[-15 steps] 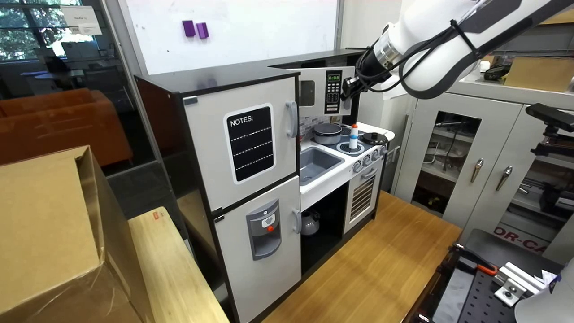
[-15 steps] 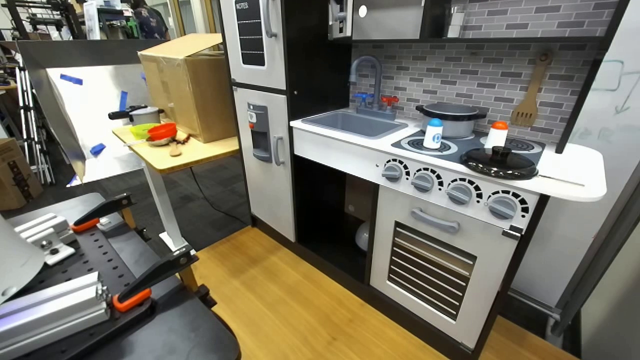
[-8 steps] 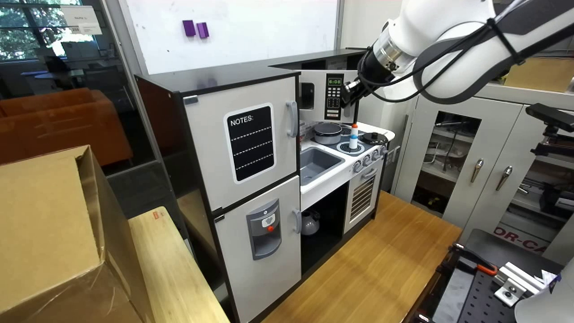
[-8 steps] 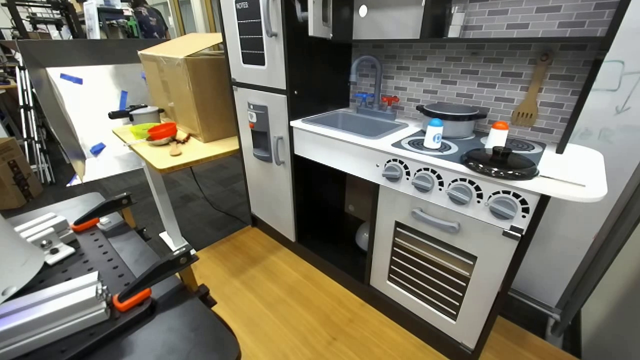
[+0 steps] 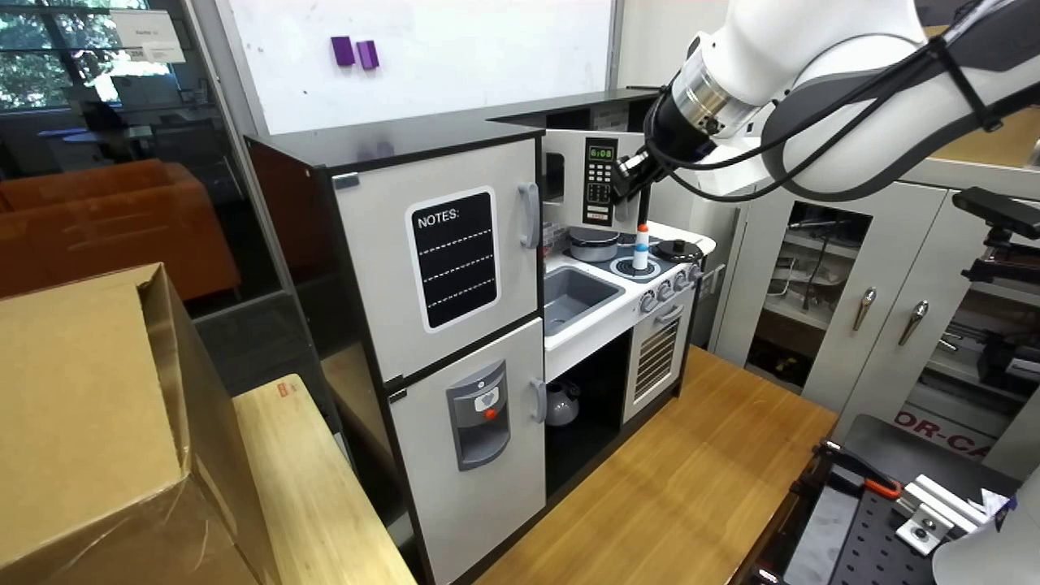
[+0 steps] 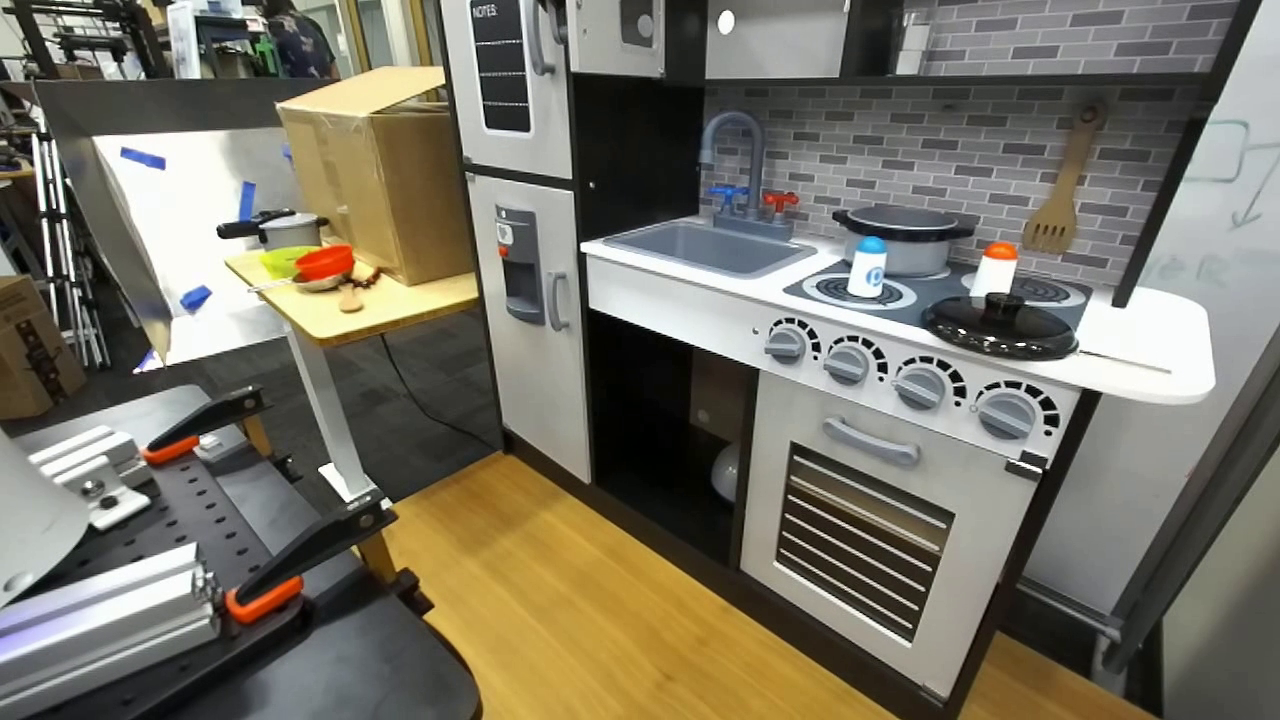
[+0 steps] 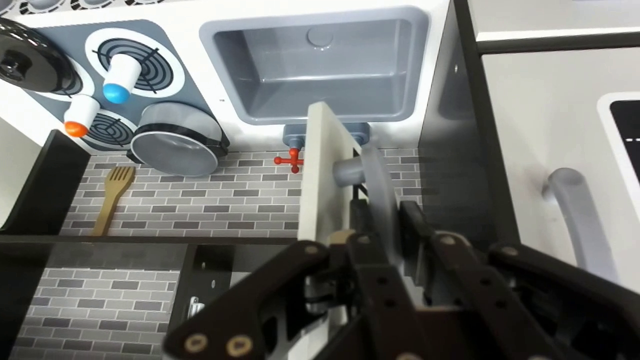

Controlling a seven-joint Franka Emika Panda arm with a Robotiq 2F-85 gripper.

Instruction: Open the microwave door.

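Your black jaws pinch the bent grey handle [image 7: 381, 182] of the flat white microwave door [image 5: 575, 179]. You can see the door standing open, higher up than the box-shaped grey sink [image 7: 320, 95]

Microwave door [image 5: 594, 183], display [image 5: 601, 153] — “6:08”, green digits. Upper fridge door [image 5: 382, 244], black panel [image 5: 454, 260] — “NOTES:”, legible in both exterior views. Grey cabinet [image 5: 894, 260], through its window: “OR-CA”, red letters. Paper sign [image 5: 150, 39]: print too small to read.
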